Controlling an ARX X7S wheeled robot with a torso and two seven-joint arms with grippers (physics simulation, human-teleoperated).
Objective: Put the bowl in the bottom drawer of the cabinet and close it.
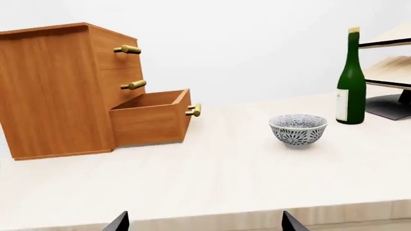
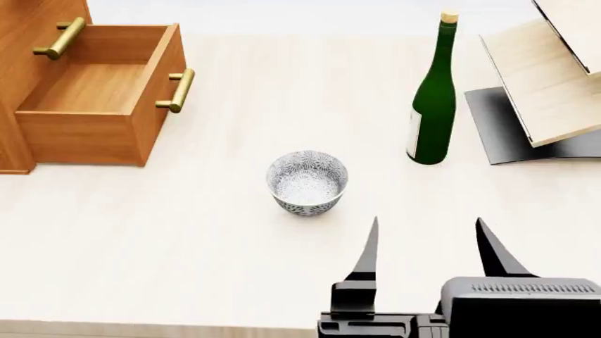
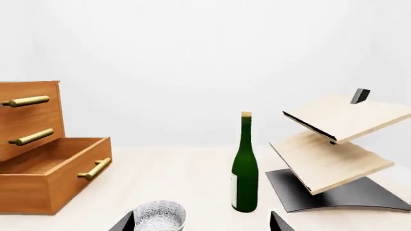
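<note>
We found the bottom drawer, a wooden tray with a brass bar handle, pulled out of the orange-brown wood-grain cabinet and holding nothing we could see. The small round bowl with its blue-grey and white floral pattern stood upright on the pale wood desk, also with nothing in it, well apart from the drawer and near the tall dark green glass bottle. A pale wooden slanted rack on a black base stood beside the bottle. Our right pincer hovered over the desk's near edge with its jaws spread, gripping nothing, the bowl just ahead of it. Of the left pincer only two dark tips showed, set wide apart. A plain white wall closed the room behind the desk
</note>
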